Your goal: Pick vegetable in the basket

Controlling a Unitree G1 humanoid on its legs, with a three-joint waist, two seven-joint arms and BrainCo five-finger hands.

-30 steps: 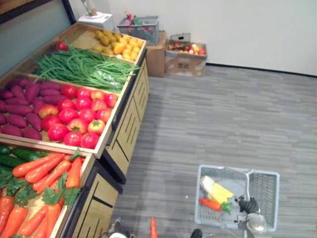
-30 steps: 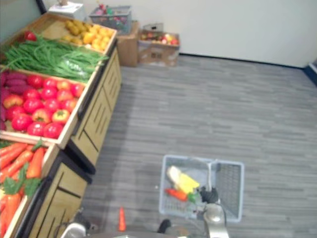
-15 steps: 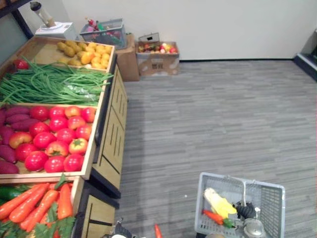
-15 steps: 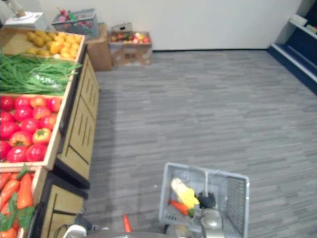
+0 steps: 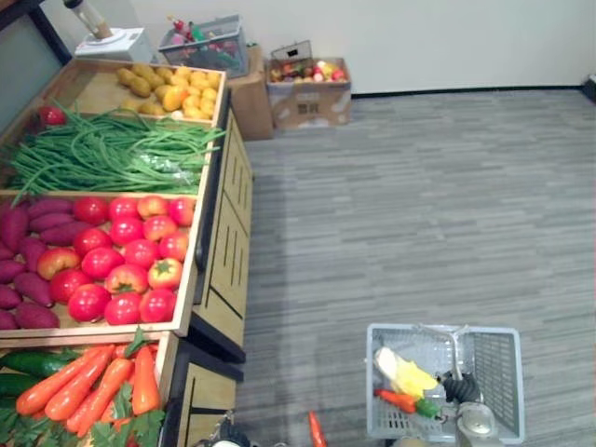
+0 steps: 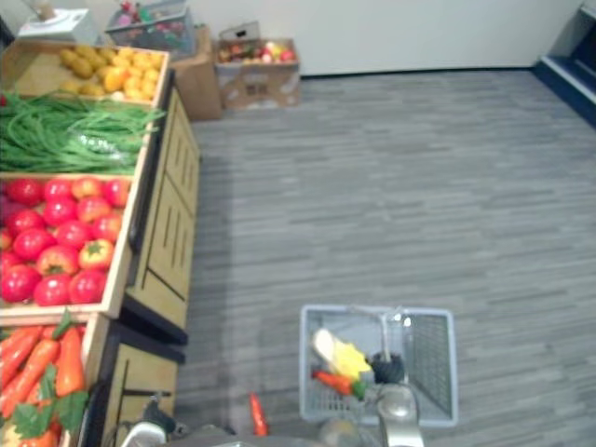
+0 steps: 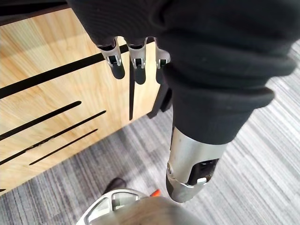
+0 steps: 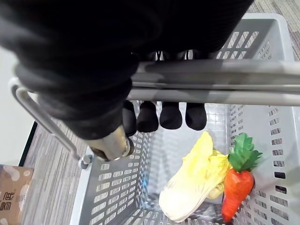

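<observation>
The right hand grasps the metal handle of a grey plastic basket, its fingers curled round the bar from above. The basket is at the near right, over the grey plank floor and well apart from the wooden stand on the left.

Two vegetables lie in the basket. A pale yellow cabbage lies on the bottom, and a carrot with green leaves lies touching it on the near side.

The left hand hangs released beside the stand's wooden front, its fingers loose and holding nothing.

An orange pointed piece shows at the near edge between the stand and the basket; I cannot tell what it belongs to.

On the stand, going from near to far, are:
- a bin of carrots with cucumbers at its far left
- red tomatoes with purple sweet potatoes to their left
- green beans
- yellow potatoes

Against the far wall stand cardboard boxes, and an open one holds mixed produce.
</observation>
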